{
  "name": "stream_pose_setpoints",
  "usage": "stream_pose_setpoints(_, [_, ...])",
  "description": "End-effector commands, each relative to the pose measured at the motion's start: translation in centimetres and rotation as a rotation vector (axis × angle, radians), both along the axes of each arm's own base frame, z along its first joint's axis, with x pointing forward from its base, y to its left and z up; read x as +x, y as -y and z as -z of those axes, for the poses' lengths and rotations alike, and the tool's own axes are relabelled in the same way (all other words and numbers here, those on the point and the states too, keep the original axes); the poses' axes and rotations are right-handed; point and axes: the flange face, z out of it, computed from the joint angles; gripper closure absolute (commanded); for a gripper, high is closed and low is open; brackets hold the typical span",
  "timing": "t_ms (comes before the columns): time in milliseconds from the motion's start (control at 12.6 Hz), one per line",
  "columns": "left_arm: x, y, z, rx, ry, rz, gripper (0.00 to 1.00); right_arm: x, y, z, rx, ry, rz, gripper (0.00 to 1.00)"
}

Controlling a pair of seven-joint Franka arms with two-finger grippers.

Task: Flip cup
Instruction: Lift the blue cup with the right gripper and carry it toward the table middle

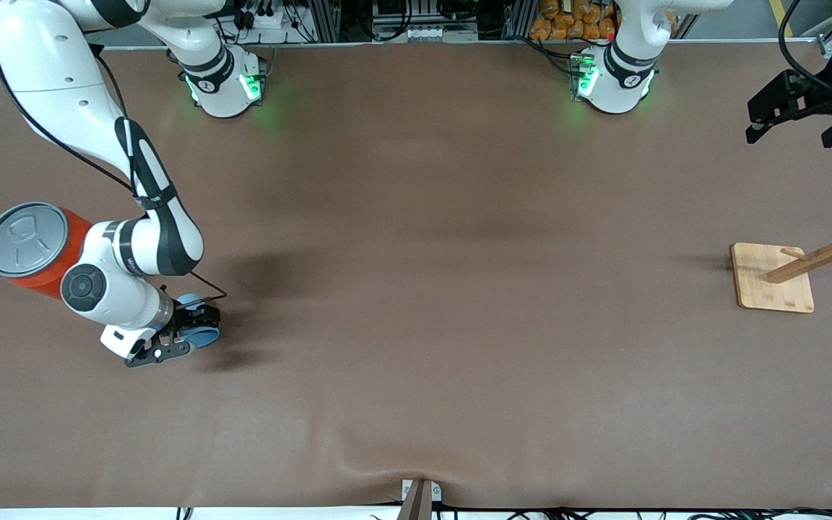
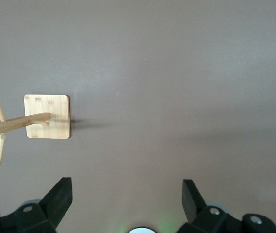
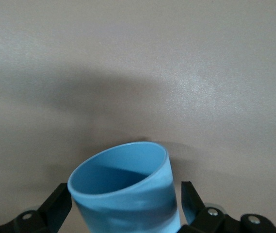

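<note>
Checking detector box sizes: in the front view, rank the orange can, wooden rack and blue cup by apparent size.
1. Orange can and wooden rack: similar extent, too close to rank.
2. Blue cup: clearly smallest, though the right gripper hides much of it.

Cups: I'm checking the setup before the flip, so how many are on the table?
1. The small light-blue plastic cup lies between the open right gripper's fingers, toward the right arm's end of the table, beside the big orange can. None other shows.

White arms, black end effectors
</note>
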Motion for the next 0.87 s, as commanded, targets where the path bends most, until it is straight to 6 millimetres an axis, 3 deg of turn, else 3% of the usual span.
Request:
stream_pose_setpoints(0, [-0.4, -0.1, -0.5, -0.007, 0.001, -0.002, 0.0, 0.2, 0.8, 0.9, 0.0, 0.003, 0.0, 0.0])
stream_pose_setpoints(79, [-0.5, -0.1, -0.7, -0.01, 0.005, 0.0, 0.0, 0.2, 1.2, 0.9, 0.0, 0.003, 0.006, 0.04])
stream_pose_setpoints(159, [-0.7, -0.2, -1.1, -0.011, 0.012, 0.003, 0.0, 0.2, 1.1, 0.8, 0.0, 0.003, 0.004, 0.36])
stream_pose_setpoints(238, [-0.7, -0.1, -1.2, -0.012, 0.014, 0.005, 0.0, -0.2, 0.8, 0.7, 0.0, -0.002, 0.0, 0.58])
stream_pose_setpoints(317, [-0.7, -0.2, -1.2, -0.012, 0.014, 0.003, 0.0, -0.2, 0.2, 0.0, 0.001, 0.007, -0.01, 0.66])
stream_pose_setpoints(476, [-0.7, -0.3, -1.0, -0.01, 0.005, 0.0, 0.0, -0.1, -2.5, -2.1, 0.002, 0.032, -0.065, 0.67])
stream_pose_setpoints(714, [-1.4, -0.9, -1.6, -0.011, 0.006, 0.006, 0.0, 0.2, -4.8, -4.2, 0.01, 0.072, -0.317, 0.67])
stream_pose_setpoints(794, [-1.4, -0.9, -1.7, -0.012, 0.007, 0.006, 0.0, 0.0, -6.6, -5.2, 0.029, 0.088, -0.41, 0.67])
